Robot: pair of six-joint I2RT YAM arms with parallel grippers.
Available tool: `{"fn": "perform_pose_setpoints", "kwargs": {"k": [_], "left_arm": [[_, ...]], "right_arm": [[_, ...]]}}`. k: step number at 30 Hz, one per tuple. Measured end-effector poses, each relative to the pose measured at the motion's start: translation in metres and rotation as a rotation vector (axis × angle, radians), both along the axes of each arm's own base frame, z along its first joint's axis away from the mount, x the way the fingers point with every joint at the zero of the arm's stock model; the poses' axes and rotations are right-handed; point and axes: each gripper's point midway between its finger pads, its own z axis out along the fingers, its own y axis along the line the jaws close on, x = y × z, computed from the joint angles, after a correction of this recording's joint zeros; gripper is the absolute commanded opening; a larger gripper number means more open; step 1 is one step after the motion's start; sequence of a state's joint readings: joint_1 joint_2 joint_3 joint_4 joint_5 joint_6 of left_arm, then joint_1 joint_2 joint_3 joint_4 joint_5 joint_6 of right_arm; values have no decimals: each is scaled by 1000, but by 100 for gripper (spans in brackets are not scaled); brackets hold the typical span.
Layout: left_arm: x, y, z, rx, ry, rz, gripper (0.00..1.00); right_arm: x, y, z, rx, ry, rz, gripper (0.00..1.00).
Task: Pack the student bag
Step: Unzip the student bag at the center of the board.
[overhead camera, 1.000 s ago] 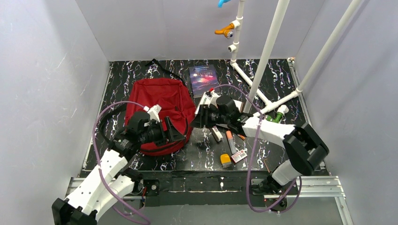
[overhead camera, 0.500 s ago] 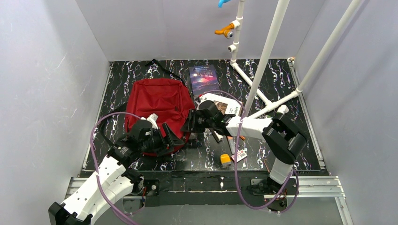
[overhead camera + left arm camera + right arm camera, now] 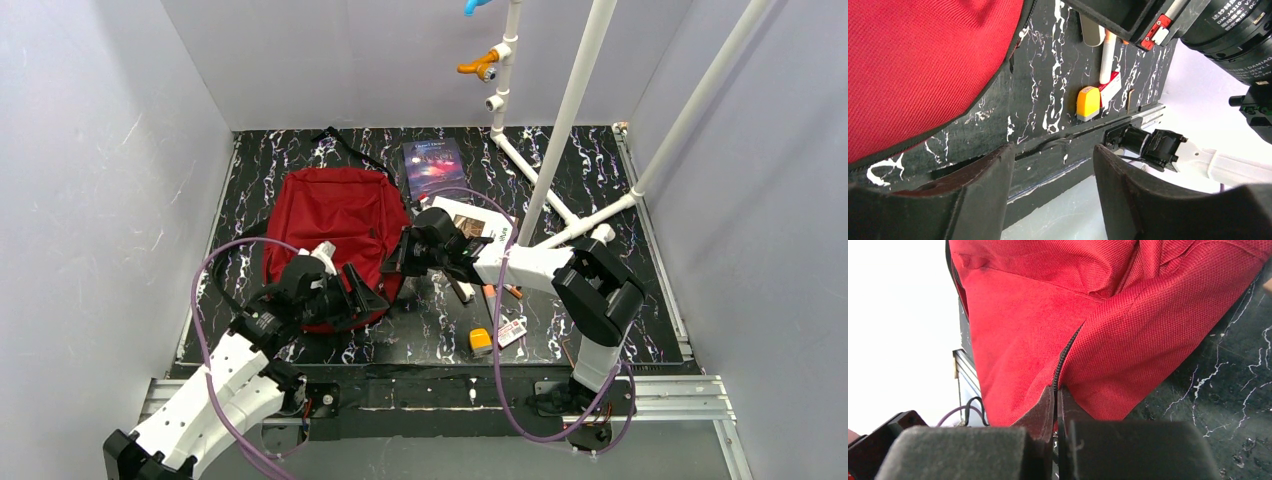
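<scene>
The dark red student bag [image 3: 340, 215] lies flat on the left half of the black marbled table. My right gripper [image 3: 392, 262] is at the bag's right edge. In the right wrist view its fingers [image 3: 1057, 395] are pressed together on the black zip line [image 3: 1065, 355] of the red fabric [image 3: 1128, 340]. My left gripper [image 3: 368, 300] hovers at the bag's near right corner. Its jaws [image 3: 1053, 165] stand apart with nothing between them, and the bag [image 3: 923, 65] is up to their left.
A dark book [image 3: 433, 165] and a white booklet [image 3: 478, 222] lie behind the right arm. A yellow block [image 3: 481, 341], a red-and-white item [image 3: 510, 331] and pens [image 3: 505, 291] lie near the front. White pipes [image 3: 570, 110] rise at back right.
My right gripper moved left to the bag's edge and closed on the zip. My left gripper drifted slightly toward the near edge and its jaws narrowed a little.
</scene>
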State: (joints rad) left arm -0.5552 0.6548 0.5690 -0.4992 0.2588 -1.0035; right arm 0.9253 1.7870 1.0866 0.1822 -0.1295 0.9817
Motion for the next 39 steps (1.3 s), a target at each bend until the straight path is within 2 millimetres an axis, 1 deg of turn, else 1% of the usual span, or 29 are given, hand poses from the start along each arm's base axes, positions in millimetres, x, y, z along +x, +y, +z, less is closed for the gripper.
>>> {"fn": "perform_pose_setpoints", "kwargs": {"k": [5,10,12,15,17,20,23,27,29,34,39], "left_arm": [[6,-8,-4,51,-72,-42,66],[7,-22,-2,158,-307,-112,67],[11,-24,-6,192,-370,-109,66],[23,-23,-20,267,-417,-75,58],[31,-22,-31,330,-441,-54,55],[34,-27,-39,369,-505,-40,50],[40,-27,-38,390,-542,10,42],[52,-24,-34,396,-563,100,38],[56,-21,-35,411,-564,131,37],[62,-15,-38,439,-555,193,29],[66,-11,-39,465,-541,240,14]], "right_arm": [[0,3,3,35,76,-56,1],[4,3,6,67,156,-148,1],[6,3,9,80,186,-182,1],[7,3,14,103,225,-222,1],[7,4,18,119,245,-242,1],[9,4,23,139,264,-269,1],[10,3,27,154,275,-289,1],[11,4,31,172,278,-299,1],[9,3,31,174,281,-303,1],[8,-1,29,174,285,-314,1],[8,-1,34,182,277,-316,1]]}}
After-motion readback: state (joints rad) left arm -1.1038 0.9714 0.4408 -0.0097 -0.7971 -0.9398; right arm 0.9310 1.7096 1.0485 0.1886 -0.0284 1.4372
